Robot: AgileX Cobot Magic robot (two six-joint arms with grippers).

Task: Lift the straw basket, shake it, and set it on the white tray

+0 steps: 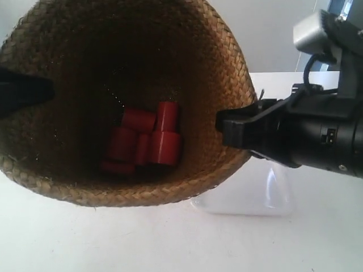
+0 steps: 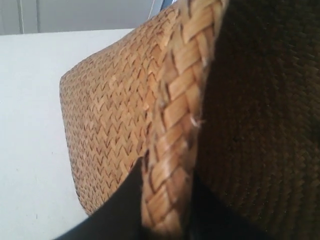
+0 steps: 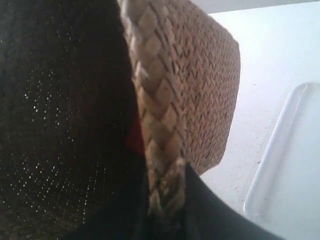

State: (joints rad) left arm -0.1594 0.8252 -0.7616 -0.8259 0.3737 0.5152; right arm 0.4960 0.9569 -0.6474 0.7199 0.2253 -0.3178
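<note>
White bench [image 1: 170, 243] lies below; tall brown braided-straw basket [image 1: 227, 73], mouth tipped toward the exterior camera, hides part of the shallow glossy white tray [image 1: 266, 195]. Left end effector [image 2: 167, 212] and right end effector [image 3: 165, 205] clamp opposite rim edges.

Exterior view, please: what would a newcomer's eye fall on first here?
The straw basket fills the exterior view, mouth tipped toward the camera, with red cylinders heaped at its bottom. The left gripper and right gripper each clamp its braided rim, on opposite sides. The white tray lies on the table, lower right in that view.
</note>
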